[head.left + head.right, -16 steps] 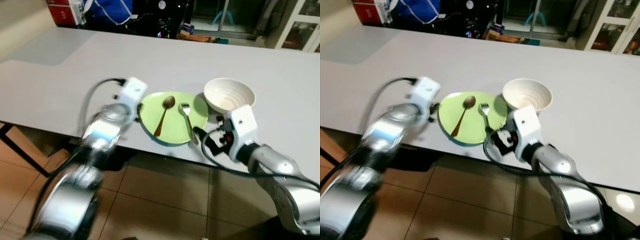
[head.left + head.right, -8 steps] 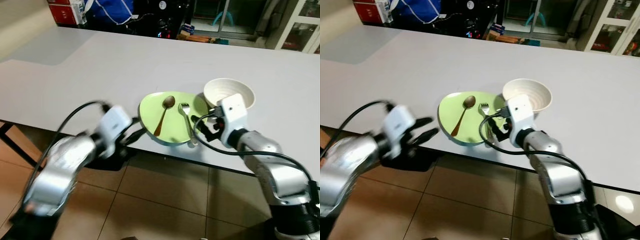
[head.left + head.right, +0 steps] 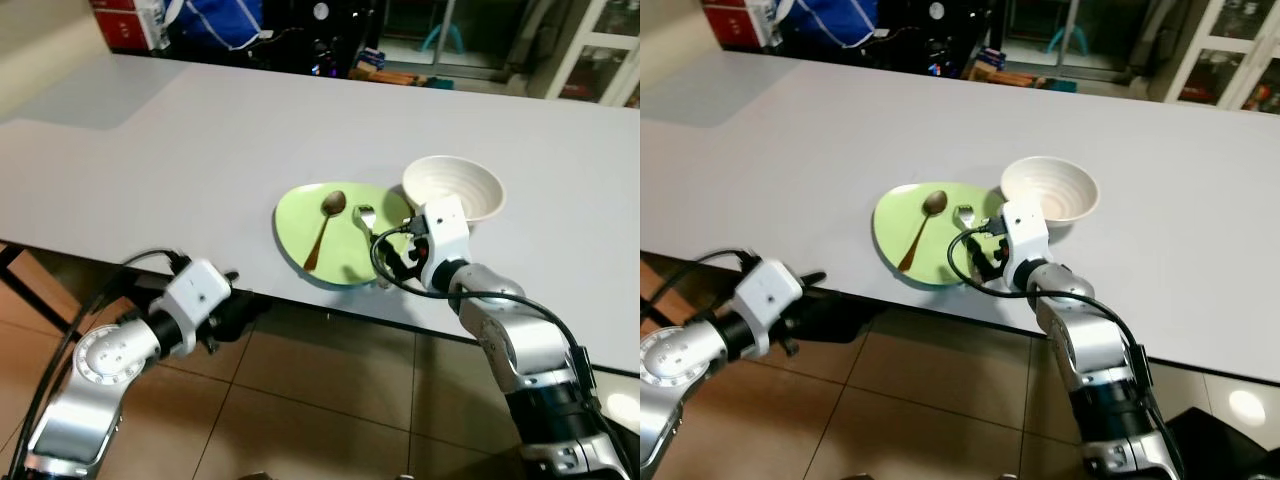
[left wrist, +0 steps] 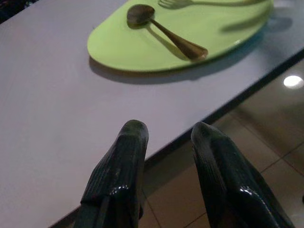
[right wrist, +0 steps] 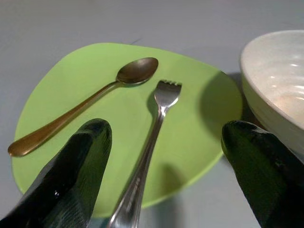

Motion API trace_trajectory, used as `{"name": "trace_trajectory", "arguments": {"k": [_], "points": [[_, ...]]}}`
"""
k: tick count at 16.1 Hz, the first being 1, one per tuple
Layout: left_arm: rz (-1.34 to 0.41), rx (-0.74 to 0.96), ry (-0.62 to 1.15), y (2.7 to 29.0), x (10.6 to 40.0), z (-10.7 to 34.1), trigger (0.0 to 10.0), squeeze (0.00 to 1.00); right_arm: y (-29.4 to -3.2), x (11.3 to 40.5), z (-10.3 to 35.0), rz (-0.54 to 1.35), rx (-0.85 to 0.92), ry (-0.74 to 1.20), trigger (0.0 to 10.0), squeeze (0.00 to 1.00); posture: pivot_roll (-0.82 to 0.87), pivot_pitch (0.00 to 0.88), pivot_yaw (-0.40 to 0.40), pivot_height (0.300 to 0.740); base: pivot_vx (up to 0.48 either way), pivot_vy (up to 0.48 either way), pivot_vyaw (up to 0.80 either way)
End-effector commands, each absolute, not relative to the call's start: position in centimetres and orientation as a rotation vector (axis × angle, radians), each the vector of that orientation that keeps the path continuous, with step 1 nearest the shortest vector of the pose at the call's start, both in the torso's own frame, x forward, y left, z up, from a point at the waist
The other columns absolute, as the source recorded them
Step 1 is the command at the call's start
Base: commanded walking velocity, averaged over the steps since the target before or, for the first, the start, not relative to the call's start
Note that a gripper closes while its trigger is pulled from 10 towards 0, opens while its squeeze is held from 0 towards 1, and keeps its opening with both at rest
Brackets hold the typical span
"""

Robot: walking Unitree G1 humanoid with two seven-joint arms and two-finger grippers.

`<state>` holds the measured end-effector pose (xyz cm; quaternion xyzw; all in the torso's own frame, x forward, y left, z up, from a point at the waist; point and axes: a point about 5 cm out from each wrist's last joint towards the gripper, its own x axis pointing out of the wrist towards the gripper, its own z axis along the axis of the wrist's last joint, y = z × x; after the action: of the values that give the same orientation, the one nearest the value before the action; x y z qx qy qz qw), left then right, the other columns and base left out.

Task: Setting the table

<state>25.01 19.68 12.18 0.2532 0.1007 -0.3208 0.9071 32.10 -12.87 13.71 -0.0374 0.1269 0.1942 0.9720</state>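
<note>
A light green plate [image 3: 345, 250] lies near the front edge of the white table [image 3: 200, 150]. On it rest a bronze spoon [image 3: 322, 228] and a silver fork [image 5: 156, 123], side by side. A white ribbed bowl [image 3: 455, 188] stands just to the plate's right. My right gripper [image 5: 166, 130] hovers low over the plate's right part, open wide, its two fingers on either side of the fork's handle without touching it. My left gripper [image 4: 168, 130] hangs at the table's front edge, left of the plate, open and holding nothing.
Brown tiled floor [image 3: 330, 400] runs under the table's front edge. A dark table leg [image 3: 30, 290] shows at the lower left. Boxes, a blue bag [image 3: 225, 18] and glass doors stand beyond the far side. The table's left and back parts are bare.
My left arm has swung down from beside the plate to the table's front edge. My right gripper has moved from the plate's right rim to over the fork.
</note>
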Motion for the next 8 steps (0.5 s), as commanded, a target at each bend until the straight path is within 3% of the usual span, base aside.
{"name": "trace_trajectory", "arguments": {"k": [1,8], "points": [[-0.673,0.518,0.201,19.7,24.7,12.0,10.0,0.00,-12.6,32.7,13.6,0.382,-0.084,0.247,10.0,0.00,0.00,0.047,0.029,0.740,0.000,0.000,0.00],[-0.784,0.485,0.138,18.8,23.0,11.1,10.0,0.00,-11.2,33.6,12.8,0.430,-0.209,0.226,10.0,0.00,0.01,0.053,0.029,0.740,0.000,0.000,0.00]]}}
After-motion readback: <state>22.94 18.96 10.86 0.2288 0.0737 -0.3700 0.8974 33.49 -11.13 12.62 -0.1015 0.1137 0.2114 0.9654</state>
